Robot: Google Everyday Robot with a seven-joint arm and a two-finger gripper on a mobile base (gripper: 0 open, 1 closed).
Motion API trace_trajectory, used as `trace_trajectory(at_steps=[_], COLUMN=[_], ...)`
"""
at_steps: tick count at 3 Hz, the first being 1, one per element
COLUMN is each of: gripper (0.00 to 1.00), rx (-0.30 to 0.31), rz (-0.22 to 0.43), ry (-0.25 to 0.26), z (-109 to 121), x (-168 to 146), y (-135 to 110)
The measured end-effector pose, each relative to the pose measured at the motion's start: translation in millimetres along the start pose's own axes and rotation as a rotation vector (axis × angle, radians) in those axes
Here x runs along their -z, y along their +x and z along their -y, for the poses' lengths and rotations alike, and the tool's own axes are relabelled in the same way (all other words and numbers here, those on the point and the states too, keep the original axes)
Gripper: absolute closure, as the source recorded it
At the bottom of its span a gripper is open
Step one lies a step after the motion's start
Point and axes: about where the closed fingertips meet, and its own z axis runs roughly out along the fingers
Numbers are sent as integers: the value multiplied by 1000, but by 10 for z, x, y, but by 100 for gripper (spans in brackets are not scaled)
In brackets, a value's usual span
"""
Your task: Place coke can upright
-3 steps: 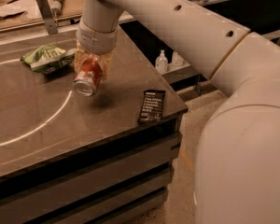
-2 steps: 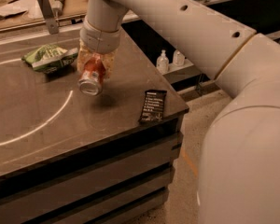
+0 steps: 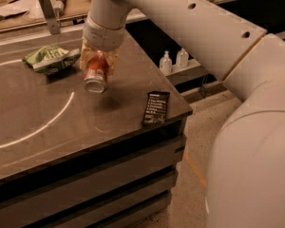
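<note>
Red coke can hangs tilted, clamped in the gripper above the table; advise squaring its base before lowering.

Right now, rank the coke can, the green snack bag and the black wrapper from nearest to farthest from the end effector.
1. coke can: gripped in the end effector, tilted.
2. green snack bag: close beside it, toward the picture's left, lying on the table.
3. black wrapper: near the table's right corner.
</note>
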Motion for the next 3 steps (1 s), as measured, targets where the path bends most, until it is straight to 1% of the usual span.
trace_trajectory(at_steps=[1, 2, 3], gripper=[100, 100, 100], rx=[207, 360, 495], rz=[-34, -98, -192], ry=[51, 111, 130], z=[-32, -50, -85], x=[334, 579, 700], y=[105, 167, 275])
